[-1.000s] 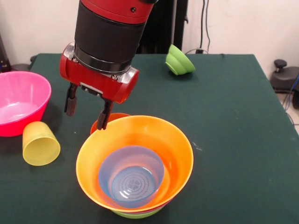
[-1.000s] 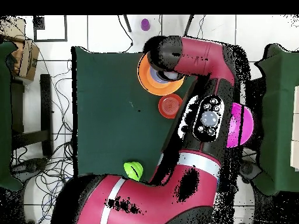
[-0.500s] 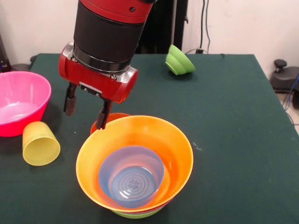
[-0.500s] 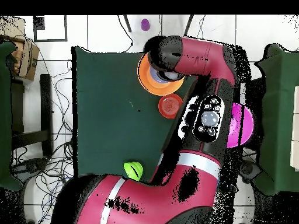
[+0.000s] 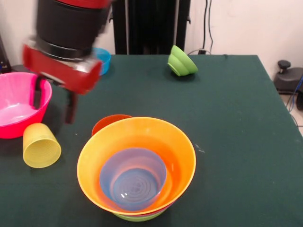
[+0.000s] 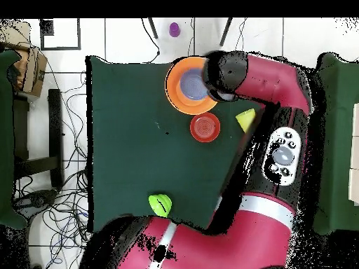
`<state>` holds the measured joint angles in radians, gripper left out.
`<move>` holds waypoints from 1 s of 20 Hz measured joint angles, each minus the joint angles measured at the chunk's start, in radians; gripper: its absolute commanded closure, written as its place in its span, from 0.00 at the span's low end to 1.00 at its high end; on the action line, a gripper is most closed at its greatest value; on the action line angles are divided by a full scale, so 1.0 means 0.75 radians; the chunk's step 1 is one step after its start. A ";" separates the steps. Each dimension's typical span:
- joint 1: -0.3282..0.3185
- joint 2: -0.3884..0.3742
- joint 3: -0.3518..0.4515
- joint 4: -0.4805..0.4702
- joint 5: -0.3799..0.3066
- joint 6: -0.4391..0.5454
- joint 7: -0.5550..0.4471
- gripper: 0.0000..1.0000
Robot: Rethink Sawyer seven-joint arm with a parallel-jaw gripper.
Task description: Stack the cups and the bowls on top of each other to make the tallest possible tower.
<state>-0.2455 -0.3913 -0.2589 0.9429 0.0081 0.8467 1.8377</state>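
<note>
1. My gripper (image 5: pixel 53 101) hangs above the table's green cloth (image 5: pixel 227 118), blurred in the front view, between the pink bowl (image 5: pixel 21 104) and the red-orange bowl (image 5: pixel 108 124).
2. My two fingers (image 5: pixel 71 108) stand apart with nothing between them. One hangs in front of the pink bowl's rim, the other over bare cloth.
3. The tower (image 5: pixel 137 165) stands at the near edge in the front view. A lime-green bowl shows at the bottom, with the wide orange bowl (image 5: pixel 177 146) above it and a purple bowl (image 5: pixel 133 177) nested inside.
4. The red-orange bowl sits just behind the tower, partly hidden by the orange rim.
5. The yellow cup (image 5: pixel 40 145) lies tipped on its side just beside the pink bowl, its mouth toward the camera.
6. A second lime-green bowl (image 5: pixel 181 61) rests tilted on the far side of the table, well apart from the rest.
7. A blue bowl (image 5: pixel 102 59) peeks out from behind my wrist at the far edge.
8. From overhead, my arm (image 6: pixel 277 140) covers the side of the table where the pink bowl sits. The tower, the red-orange bowl and the yellow cup show beside it.
</note>
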 measured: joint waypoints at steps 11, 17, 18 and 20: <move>-0.279 -0.123 0.068 0.214 -0.047 -0.260 0.000 0.00; -0.270 -0.157 0.065 0.288 -0.095 -0.280 0.000 0.00; -0.263 -0.168 0.065 0.309 -0.101 -0.280 0.000 0.00; -0.253 -0.185 0.065 0.338 -0.111 -0.280 0.000 0.00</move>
<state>-0.4351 -0.5301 -0.2102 1.1968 -0.0755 0.6364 1.8377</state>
